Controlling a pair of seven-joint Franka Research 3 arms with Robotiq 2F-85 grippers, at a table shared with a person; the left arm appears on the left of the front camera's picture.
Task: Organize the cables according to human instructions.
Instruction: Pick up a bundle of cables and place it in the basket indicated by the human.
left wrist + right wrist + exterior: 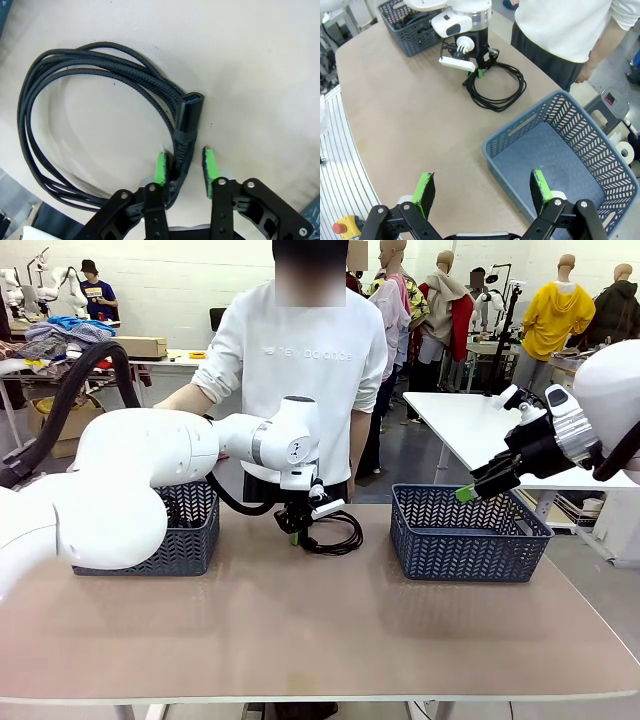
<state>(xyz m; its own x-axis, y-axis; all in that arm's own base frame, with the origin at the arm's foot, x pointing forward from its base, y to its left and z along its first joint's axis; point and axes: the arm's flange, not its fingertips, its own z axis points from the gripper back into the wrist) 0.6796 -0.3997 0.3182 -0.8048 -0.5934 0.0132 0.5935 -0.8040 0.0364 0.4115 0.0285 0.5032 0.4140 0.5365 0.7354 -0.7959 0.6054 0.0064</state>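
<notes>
At the right end of the tan table (pixel 300 640), the right gripper (pixel 482 192) hangs with its jaws spread wide and nothing between its green pads (pixel 426 188), poised above an empty blue basket (pixel 520 165). Beyond it, near the middle of the table, the left gripper (pixel 184 167) points down at a coiled black cable (pixel 60 125) lying on the tabletop. Its green pads (pixel 161 167) bracket the cable's braided strands just behind the black plug (pixel 187 112); one pad touches the bundle, the other stands a little clear of it, so the jaws are partly drawn in and it cannot be told whether the grip is firm. The rest of the loop fans out ahead of the fingertips, flat on the table. To that gripper's side, behind the white left arm (pixel 140 455), a second blue basket (pixel 185 530) holds more dark cables (pixel 410 17). At the far edge, directly beyond the coil, stands the human (pixel 300 360) in a white sweatshirt, one arm lowered, the other held out.
</notes>
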